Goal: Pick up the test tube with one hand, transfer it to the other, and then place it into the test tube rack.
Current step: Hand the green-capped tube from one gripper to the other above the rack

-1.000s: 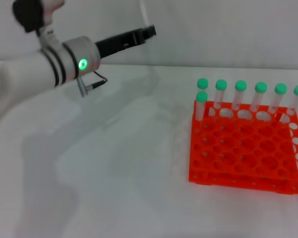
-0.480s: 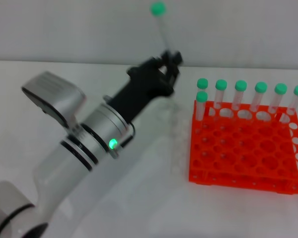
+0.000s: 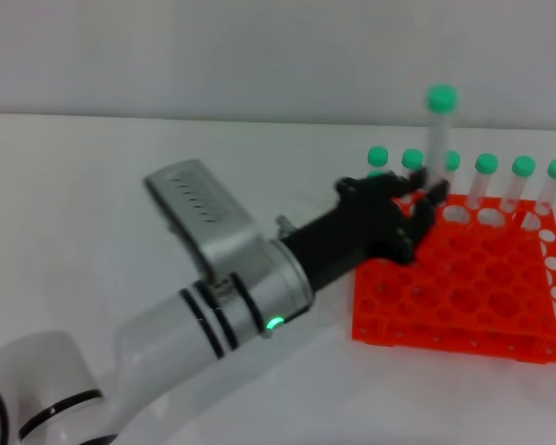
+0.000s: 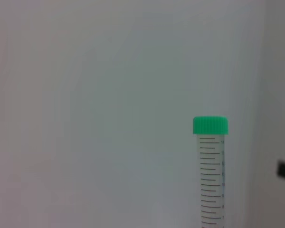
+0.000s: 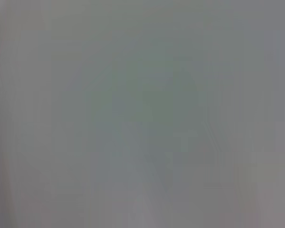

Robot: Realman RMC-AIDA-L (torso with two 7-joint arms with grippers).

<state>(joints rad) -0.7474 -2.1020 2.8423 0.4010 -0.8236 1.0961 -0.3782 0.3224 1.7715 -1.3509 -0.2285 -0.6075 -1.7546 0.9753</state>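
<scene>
- Left arm: thick white body with black bands and a green light, reaching from the near left corner of the head view across the white table toward the rack.
- Left claw: black, jointed, closed on the lower part of the test tube; it sits over the near-left part of the rack's back rows.
- Test tube: clear, green screw cap, held upright with the cap uppermost, standing higher than the racked tubes. The left wrist view shows it upright too, with graduation marks down its side, against a plain pale background.
- Test tube rack: orange-red, two-tiered, top plate a grid of round holes, on the table at the right.
- Racked tubes: green-capped, upright in the rack's far row, with one more at the left end just in front of it.
- Right claw: only its black tip seen, blurred at the right edge of the left wrist view; the right wrist view is featureless grey.
</scene>
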